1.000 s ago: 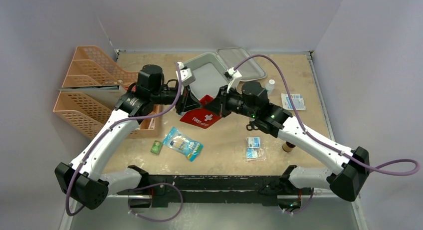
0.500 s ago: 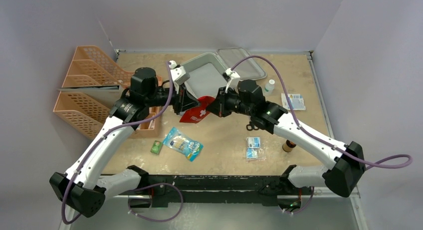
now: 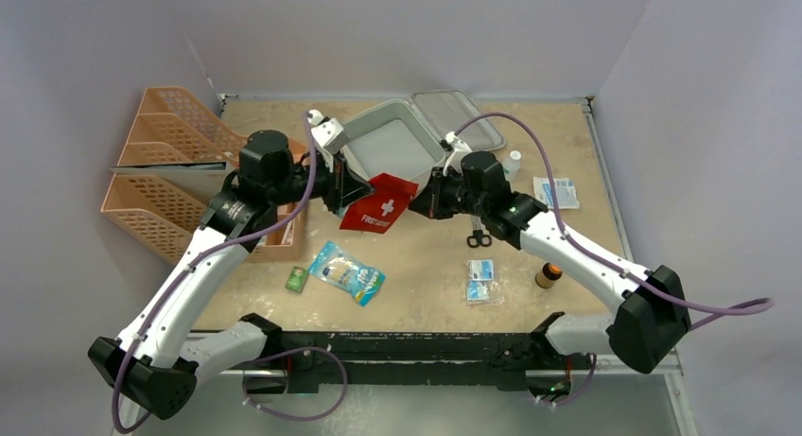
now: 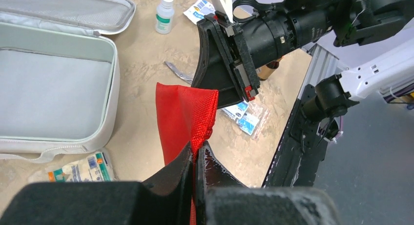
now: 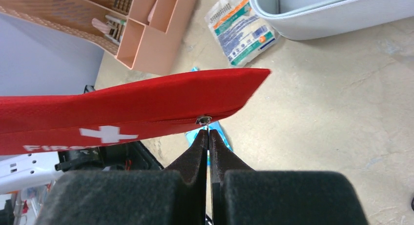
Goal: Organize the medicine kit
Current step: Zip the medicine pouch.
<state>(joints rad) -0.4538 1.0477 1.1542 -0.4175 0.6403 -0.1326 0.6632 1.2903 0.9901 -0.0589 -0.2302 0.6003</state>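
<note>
The medicine kit lies open at the back of the table, its tray bare and its lid flat behind it. In front of it a flat red pouch with a white cross hangs above the table between both arms. My left gripper is shut on the pouch's left edge. My right gripper is shut on the small metal zip pull at the pouch's lower seam. The kit's wall shows in the left wrist view and in the right wrist view.
Orange mesh file trays stand at the left. On the table lie a blue packet, a small green item, scissors, bagged packets, a brown bottle, a white bottle and a gauze packet.
Both grippers stayed shut on the red pouch. The right arm drew back to the right, and the pouch rose a little and turned so its white cross shows fully.
</note>
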